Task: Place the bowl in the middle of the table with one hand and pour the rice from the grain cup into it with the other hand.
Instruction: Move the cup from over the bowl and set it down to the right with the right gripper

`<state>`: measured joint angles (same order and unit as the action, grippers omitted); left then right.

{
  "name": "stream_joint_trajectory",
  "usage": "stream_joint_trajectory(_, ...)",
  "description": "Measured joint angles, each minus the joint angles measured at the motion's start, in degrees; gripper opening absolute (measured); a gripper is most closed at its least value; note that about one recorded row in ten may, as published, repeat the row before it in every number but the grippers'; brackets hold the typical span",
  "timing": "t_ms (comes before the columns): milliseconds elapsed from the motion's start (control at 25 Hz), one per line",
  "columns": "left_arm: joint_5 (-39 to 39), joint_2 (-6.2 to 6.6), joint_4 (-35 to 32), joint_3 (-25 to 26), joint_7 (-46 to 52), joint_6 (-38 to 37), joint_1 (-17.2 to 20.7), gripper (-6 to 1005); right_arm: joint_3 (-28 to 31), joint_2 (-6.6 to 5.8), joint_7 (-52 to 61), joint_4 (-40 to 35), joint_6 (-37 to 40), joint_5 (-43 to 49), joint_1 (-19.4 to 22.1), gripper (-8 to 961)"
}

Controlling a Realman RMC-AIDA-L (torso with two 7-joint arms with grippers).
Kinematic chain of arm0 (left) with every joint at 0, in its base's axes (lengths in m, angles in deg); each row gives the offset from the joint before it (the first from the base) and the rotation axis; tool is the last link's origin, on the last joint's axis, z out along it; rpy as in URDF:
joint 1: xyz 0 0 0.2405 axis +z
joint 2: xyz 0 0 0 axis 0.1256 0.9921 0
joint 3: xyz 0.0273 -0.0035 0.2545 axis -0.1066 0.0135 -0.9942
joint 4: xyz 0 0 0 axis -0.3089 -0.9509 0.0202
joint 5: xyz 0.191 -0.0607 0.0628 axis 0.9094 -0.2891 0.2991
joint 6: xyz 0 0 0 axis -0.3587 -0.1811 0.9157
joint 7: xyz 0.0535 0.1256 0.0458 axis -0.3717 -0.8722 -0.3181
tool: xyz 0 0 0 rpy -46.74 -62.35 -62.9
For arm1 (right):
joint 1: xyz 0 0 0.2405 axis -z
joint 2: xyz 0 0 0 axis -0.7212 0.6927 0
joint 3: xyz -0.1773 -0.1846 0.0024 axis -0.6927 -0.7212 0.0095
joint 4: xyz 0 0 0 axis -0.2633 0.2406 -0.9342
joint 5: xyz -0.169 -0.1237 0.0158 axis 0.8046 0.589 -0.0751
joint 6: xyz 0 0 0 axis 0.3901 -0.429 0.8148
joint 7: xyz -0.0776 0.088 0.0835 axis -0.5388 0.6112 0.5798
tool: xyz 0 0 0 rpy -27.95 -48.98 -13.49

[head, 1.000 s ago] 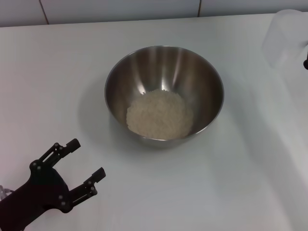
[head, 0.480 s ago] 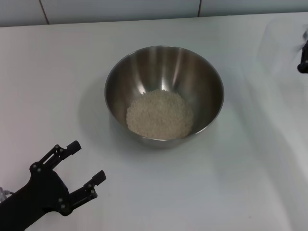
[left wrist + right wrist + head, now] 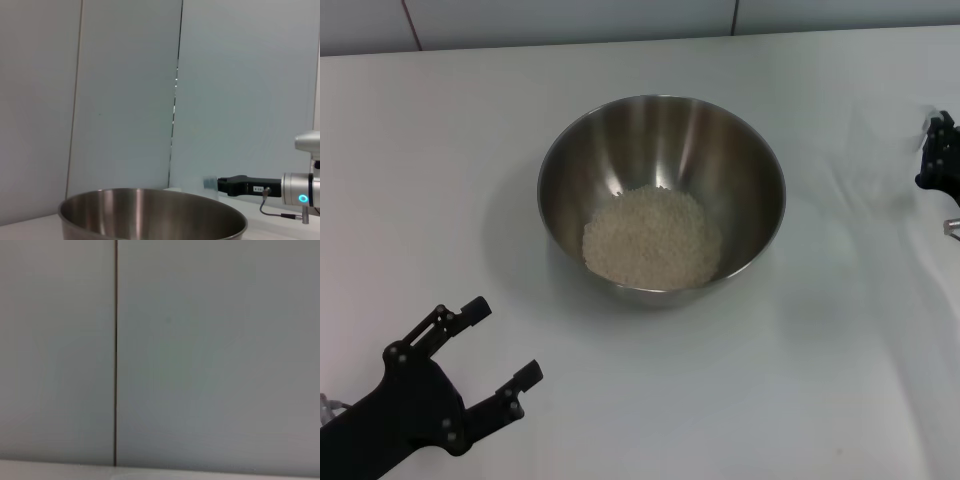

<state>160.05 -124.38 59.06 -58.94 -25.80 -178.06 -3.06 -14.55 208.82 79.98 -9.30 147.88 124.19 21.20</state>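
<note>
The steel bowl (image 3: 661,120) stands in the middle of the white table (image 3: 440,160) with a heap of rice (image 3: 652,238) in its bottom. The clear grain cup (image 3: 882,140) shows only faintly at the right edge, low near the tabletop, with my right gripper (image 3: 928,152) shut on its side. The left wrist view shows the bowl's rim (image 3: 150,192), and beyond it the right gripper (image 3: 225,184) with the pale cup (image 3: 197,182). My left gripper (image 3: 503,342) rests open and empty at the near left, apart from the bowl.
A tiled wall (image 3: 570,20) runs along the table's far edge. The right wrist view shows only that wall (image 3: 210,350) and a dark seam (image 3: 115,350).
My right gripper has carried the cup down from the upper right corner toward the tabletop at the right. The left gripper has drawn back slightly toward me. Bowl and rice are unmoved.
</note>
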Motion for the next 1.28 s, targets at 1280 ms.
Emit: stream_joint_trajectory(1280, 0.0, 0.09, 0.0, 0.0, 0.4, -1.1, 0.6, 868, -0.2, 0.26, 0.2, 0.3, -2.1, 0.0, 2.2, 252)
